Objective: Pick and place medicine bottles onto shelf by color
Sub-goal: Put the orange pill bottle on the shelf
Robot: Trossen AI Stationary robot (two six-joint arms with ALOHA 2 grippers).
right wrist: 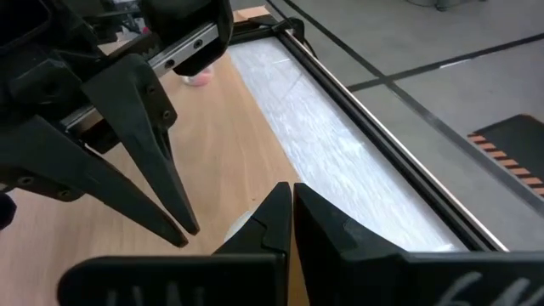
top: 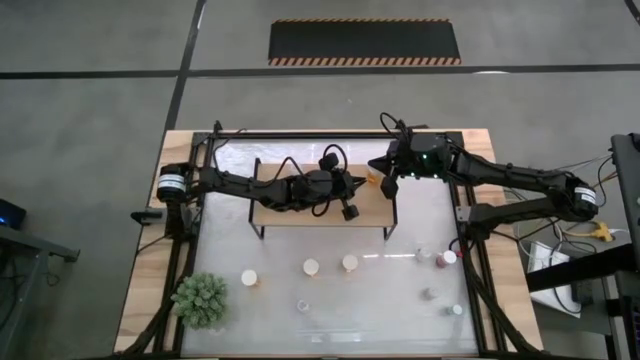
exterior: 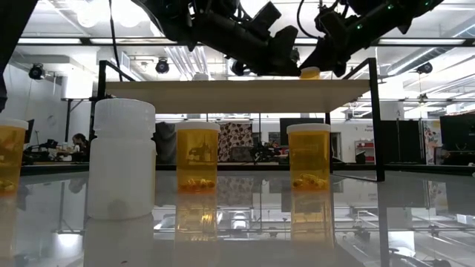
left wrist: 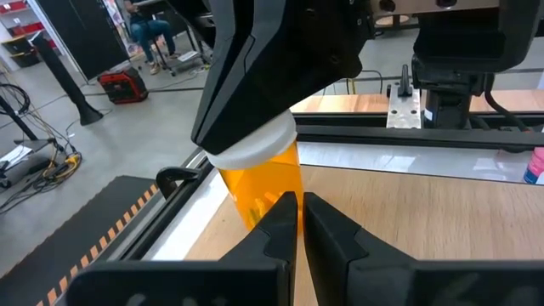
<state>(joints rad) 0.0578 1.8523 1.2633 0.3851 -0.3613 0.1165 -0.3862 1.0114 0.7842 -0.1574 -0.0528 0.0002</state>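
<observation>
My right gripper [top: 383,178] is shut and empty beside an orange bottle [left wrist: 265,183] with a white cap, over the far right end of the light-wood shelf [top: 300,215]. My left gripper [left wrist: 302,219] is shut and empty, just above the shelf top, its tips pointing at this bottle from the table's left and close beside it. In the low view the bottle [exterior: 310,73] shows at the shelf's top [exterior: 237,93]. Several other bottles stand on the table in front of the shelf, such as two orange ones [exterior: 197,156] [exterior: 308,156] and a white one [exterior: 121,159]. My right gripper is close by the orange bottle's white cap [left wrist: 259,146], with nothing between the two fingers, which come from above and slant down. The bottle is upright beside them over the shelf. My left fingers hide its base, so I cannot tell whether it rests on the shelf.
A green spiky plant [top: 203,300] stands at the table's near left. Loose bottles lie across the table's near half, from the left [top: 249,279] to the right [top: 445,258]. A small pink thing [right wrist: 200,79] sits on the table at the right.
</observation>
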